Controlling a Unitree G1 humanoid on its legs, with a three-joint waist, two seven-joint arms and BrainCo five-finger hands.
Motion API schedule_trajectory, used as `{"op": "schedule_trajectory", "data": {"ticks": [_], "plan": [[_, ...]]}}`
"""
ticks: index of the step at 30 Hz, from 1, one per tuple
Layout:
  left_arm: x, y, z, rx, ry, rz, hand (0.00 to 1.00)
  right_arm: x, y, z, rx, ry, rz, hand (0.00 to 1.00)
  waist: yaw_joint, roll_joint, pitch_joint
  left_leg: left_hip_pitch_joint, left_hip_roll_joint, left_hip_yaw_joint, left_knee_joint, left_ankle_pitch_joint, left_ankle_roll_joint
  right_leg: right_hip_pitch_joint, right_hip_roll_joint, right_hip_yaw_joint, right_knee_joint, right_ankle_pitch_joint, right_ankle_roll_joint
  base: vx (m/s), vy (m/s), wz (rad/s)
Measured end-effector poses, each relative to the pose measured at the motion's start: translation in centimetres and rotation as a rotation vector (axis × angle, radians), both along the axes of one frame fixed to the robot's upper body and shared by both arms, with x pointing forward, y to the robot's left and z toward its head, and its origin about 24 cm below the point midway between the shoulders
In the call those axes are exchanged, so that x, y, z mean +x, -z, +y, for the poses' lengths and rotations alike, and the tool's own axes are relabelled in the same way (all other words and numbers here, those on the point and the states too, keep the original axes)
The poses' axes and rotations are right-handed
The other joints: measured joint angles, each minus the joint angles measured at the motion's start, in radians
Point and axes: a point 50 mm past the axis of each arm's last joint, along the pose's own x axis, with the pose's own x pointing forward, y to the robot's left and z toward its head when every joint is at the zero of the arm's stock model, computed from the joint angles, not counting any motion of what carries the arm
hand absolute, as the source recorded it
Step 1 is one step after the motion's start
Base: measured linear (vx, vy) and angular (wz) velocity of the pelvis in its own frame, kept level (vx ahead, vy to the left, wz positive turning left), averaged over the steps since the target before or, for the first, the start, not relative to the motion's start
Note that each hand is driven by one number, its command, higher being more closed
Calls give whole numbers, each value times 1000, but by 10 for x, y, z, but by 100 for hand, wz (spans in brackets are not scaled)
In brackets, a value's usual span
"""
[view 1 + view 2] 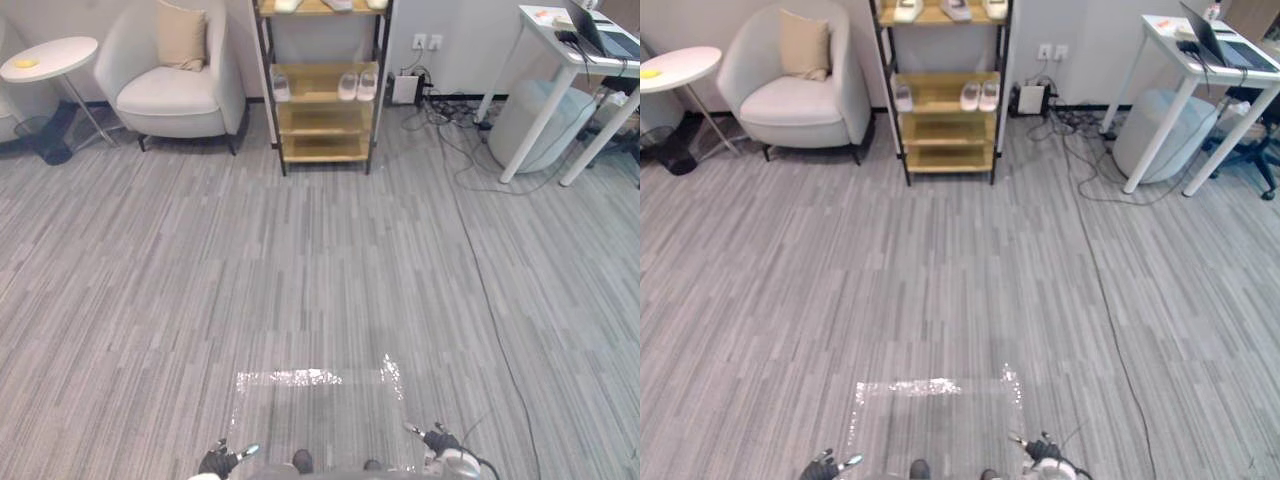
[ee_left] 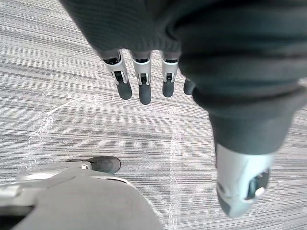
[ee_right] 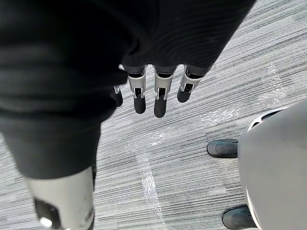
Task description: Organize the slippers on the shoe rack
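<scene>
Your left robot hand (image 2: 141,81) and right robot hand (image 3: 156,93) hang open, empty; slippers (image 1: 357,86) sit on the shoe rack (image 1: 320,120), one alone at its left edge, pairing seemingly undone.

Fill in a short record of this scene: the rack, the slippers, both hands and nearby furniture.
Shoe rack: by the far wall, wooden shelves, dark frame
Top-shelf slippers: pale, partly cut off by the view's edge
Second shelf: single slipper at the left, pair at the right
Left hand: open, holding nothing, above the floor
Right hand: open, holding nothing, above the floor
Nearby: armchair left of the rack, white desk to its right
</scene>
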Motion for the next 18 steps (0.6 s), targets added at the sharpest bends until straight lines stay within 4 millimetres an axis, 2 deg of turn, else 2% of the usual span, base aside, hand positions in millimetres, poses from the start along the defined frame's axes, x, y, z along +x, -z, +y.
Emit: {"op": "schedule_trajectory", "data": {"ticks": [12, 15, 16, 17, 18], "plan": [[2, -1, 3, 10, 1, -3, 0, 0, 0, 2, -5, -1, 4, 0, 0, -15, 8, -19, -2, -19, 6, -10, -7, 7, 1, -29, -34, 3, -8, 4, -18, 6], [9, -3, 6, 19, 3, -20, 0, 4, -1, 3, -7, -15, -4, 0, 5, -24, 17, -132, 21, -6, 256, -140, -17, 0, 5, -26, -11, -20, -31, 53, -45, -7], [11, -3, 6, 19, -1, -26, 0, 4, -1, 3, -12, -30, -2, 0, 9, -20, 24, -191, 53, 22, 413, -200, -40, 2, 18, -20, -2, -42, -47, -1, -30, -14], [12, -4, 8, 20, -10, -34, 0, 4, -1, 4, -12, -31, -1, 0, 13, -19, 29, -237, 71, 39, 525, -214, -51, 7, 22, -15, 5, -63, -53, 19, -46, -18], [16, -6, 9, 19, -39, -62, 0, 4, -1, 0, -23, -28, -1, 0, 19, -11, 44, -322, 118, 72, 743, -207, -53, 24, 33, 0, 21, -81, -65, 35, -33, -17]]}}
